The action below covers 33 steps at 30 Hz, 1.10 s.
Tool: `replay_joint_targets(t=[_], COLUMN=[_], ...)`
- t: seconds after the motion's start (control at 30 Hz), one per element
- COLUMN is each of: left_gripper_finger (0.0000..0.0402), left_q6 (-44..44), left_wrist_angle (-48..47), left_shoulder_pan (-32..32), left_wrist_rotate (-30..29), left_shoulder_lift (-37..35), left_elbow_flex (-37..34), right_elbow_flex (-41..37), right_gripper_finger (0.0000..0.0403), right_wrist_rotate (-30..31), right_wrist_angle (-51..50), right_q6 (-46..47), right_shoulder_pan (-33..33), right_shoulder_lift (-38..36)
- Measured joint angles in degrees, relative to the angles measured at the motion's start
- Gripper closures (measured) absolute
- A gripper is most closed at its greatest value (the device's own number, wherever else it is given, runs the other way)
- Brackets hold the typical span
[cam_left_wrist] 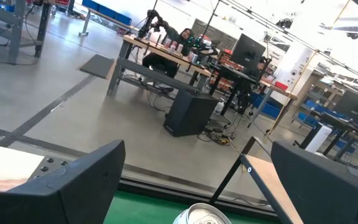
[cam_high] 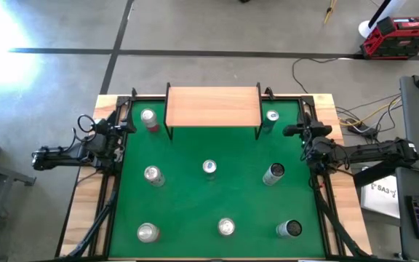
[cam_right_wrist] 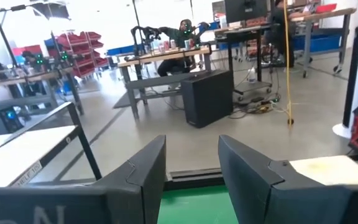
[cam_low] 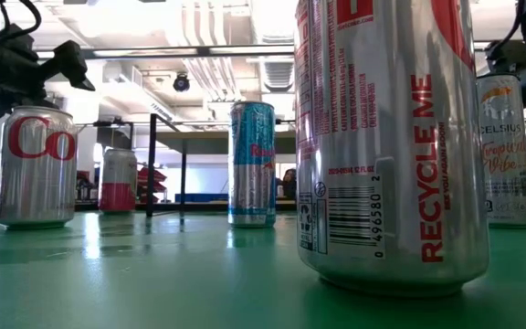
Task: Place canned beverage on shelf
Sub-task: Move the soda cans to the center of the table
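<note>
Silver can point(cam_low: 386, 137) looms nearest; shelf point(cam_high: 213, 106) seemingly bare.

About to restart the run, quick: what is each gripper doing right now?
Left gripper: open, holding nothing, at the table's left edge.
Right gripper: part open, holding nothing, at the table's right edge.
</note>
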Motion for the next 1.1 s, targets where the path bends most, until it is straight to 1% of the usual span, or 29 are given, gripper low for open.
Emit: replay_joint_targets(t=[0.23,0.3,0.4,0.53,0.7,0.87,0.93,1.03,1.1], left_gripper_finger=[0.0013,0.0013,0.0013,0.0013,0.0013,0.0013,0.0013,0.0013,0.0013], left_q6=[0.0,0.0,0.0,0.0,0.0,0.0,0.0,0.0,0.0], left_wrist_angle=[0.0,0.0,0.0,0.0,0.0,0.0,0.0,0.0,0.0], left_shoulder_pan=[0.0,0.0,0.0,0.0,0.0,0.0,0.0,0.0,0.0], left_wrist_rotate=[0.0,0.0,0.0,0.0,0.0,0.0,0.0,0.0,0.0], left_shoulder_lift=[0.0,0.0,0.0,0.0,0.0,0.0,0.0,0.0,0.0], left_elbow_flex=[0.0,0.0,0.0,0.0,0.0,0.0,0.0,0.0,0.0], right_elbow_flex=[0.0,0.0,0.0,0.0,0.0,0.0,0.5,5.0,9.8], right_gripper_finger=[0.0264,0.0264,0.0264,0.0264,0.0264,0.0264,0.0264,0.0264,0.0264], right_wrist_rotate=[-0.5,-4.3,-8.0,-15.6,-20.4,-26.6,-28.4,-29.4,-29.0], right_wrist_angle=[0.0,0.0,0.3,0.1,0.1,1.7,2.8,2.5,-1.0], right_q6=[-1.7,0.8,5.6,16.0,21.2,21.2,18.3,12.3,8.6], right_shoulder_pan=[0.0,0.0,0.0,0.0,0.0,0.0,0.0,0.0,0.0], right_shoulder_lift=[0.0,0.0,-0.1,-0.1,0.3,0.3,0.3,0.4,0.9])
